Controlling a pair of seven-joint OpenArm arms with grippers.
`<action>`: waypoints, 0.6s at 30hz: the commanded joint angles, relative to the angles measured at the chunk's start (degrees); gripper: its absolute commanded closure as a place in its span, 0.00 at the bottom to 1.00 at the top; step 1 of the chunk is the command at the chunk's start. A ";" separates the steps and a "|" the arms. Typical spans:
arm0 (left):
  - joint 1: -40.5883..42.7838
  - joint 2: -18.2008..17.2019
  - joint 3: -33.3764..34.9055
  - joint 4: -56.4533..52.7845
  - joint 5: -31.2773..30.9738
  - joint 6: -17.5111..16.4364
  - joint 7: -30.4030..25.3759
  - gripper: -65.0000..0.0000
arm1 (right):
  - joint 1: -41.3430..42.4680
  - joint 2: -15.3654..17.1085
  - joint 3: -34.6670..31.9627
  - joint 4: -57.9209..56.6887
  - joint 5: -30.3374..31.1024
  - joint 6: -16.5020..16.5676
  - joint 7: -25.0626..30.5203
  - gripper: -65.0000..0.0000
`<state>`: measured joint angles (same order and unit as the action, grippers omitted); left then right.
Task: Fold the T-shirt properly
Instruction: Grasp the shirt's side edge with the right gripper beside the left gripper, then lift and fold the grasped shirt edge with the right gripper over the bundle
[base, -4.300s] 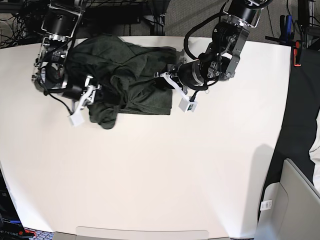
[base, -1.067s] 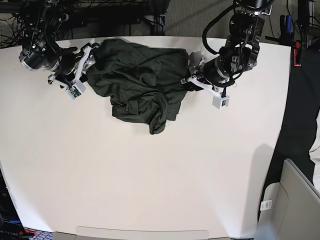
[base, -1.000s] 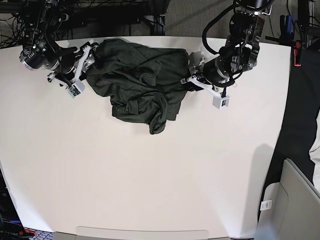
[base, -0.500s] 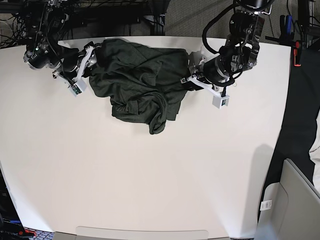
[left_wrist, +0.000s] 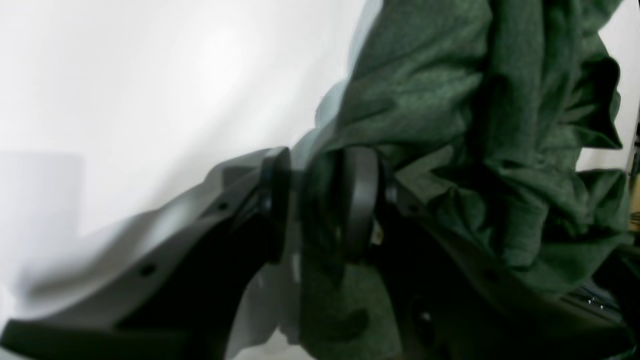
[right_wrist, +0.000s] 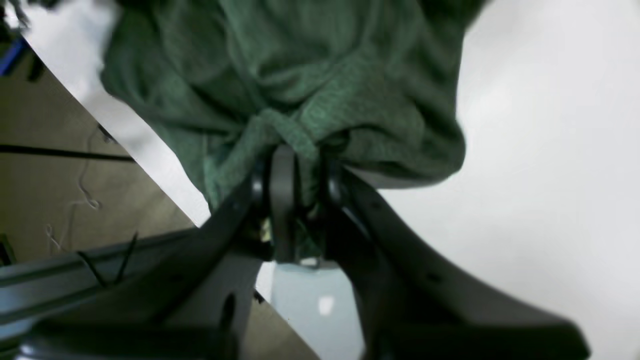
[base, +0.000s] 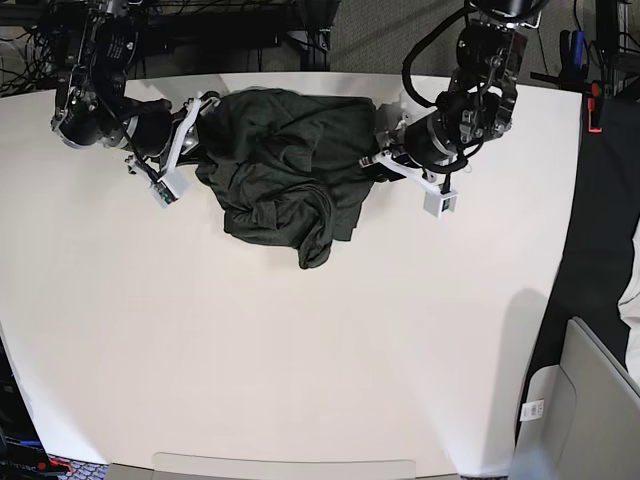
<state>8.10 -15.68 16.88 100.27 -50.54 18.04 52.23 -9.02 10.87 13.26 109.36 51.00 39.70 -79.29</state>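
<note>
The T-shirt (base: 285, 175) lies crumpled in a heap at the far edge of the table (base: 300, 360), nearer that edge's middle than either corner.

Gripper state: the right gripper (right_wrist: 300, 200) is clamped narrow on a gathered tuck of T-shirt fabric, which bunches between its jaws in the right wrist view. The left gripper (left_wrist: 315, 200) holds a fold of the T-shirt between its two pads, jaws partly closed on the cloth.

Position relative to the T-shirt: in the base view the right gripper (base: 195, 140) sits at the heap's left edge and the left gripper (base: 385, 160) at its right edge, so the garment spans between them.

Procedure, as judged for the step in hand (spreading the garment flat before folding):
- Confirm each grip holds a single edge layer, not a bundle.
- Draw the grippers apart evenly, low over the table.
- Avoid dragging cloth off the far edge.
</note>
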 joint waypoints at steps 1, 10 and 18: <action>0.30 -0.19 0.04 0.61 -0.05 0.37 0.65 0.73 | 0.71 -0.37 0.41 0.92 2.58 0.30 0.91 0.94; 0.91 0.34 0.48 0.61 0.13 0.37 0.65 0.73 | 4.93 -9.07 -4.07 -1.71 3.99 0.30 0.74 0.94; 0.91 0.34 2.15 0.61 0.21 0.37 0.56 0.73 | 6.77 -13.64 -9.34 -4.26 3.90 0.30 0.65 0.94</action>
<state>8.88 -15.11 18.76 100.55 -50.52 18.00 51.31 -3.14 -2.79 3.97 104.22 53.28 39.68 -79.72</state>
